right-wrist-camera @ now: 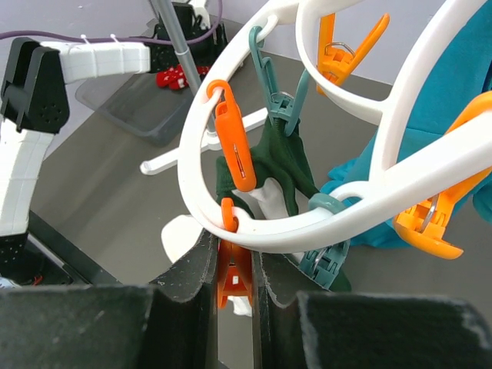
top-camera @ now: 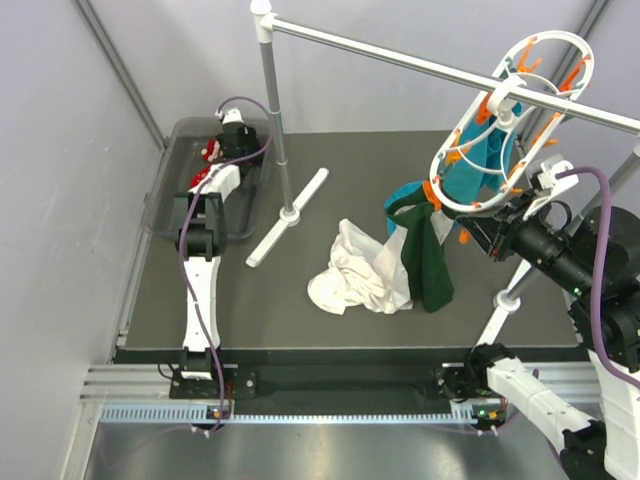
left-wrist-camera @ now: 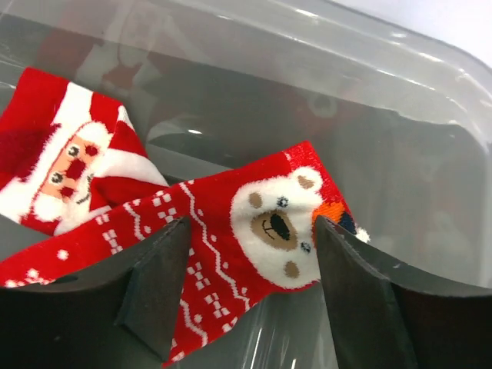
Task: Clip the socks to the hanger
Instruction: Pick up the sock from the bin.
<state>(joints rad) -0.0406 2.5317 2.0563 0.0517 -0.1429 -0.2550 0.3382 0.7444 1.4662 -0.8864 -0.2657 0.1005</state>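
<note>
Two red socks lie in a clear bin (top-camera: pixel 168 205) at the far left. One has a white bear face (left-wrist-camera: pixel 231 231), the other a Santa face (left-wrist-camera: pixel 69 161). My left gripper (left-wrist-camera: pixel 250 261) is open low in the bin, with the bear sock's end between its fingers (left-wrist-camera: pixel 157 284). The white oval hanger (top-camera: pixel 515 110) hangs tilted from the rail at the far right. My right gripper (right-wrist-camera: pixel 234 265) is shut on an orange clip (right-wrist-camera: pixel 234 280) hanging from the hanger's lower ring (right-wrist-camera: pixel 307 223).
A dark green cloth (top-camera: pixel 425 260) and a teal cloth (top-camera: pixel 480 160) hang clipped to the hanger. A white cloth (top-camera: pixel 360 270) lies crumpled mid-table. The long white rail (top-camera: pixel 400 60) runs across on two poles with flat feet (top-camera: pixel 285 215).
</note>
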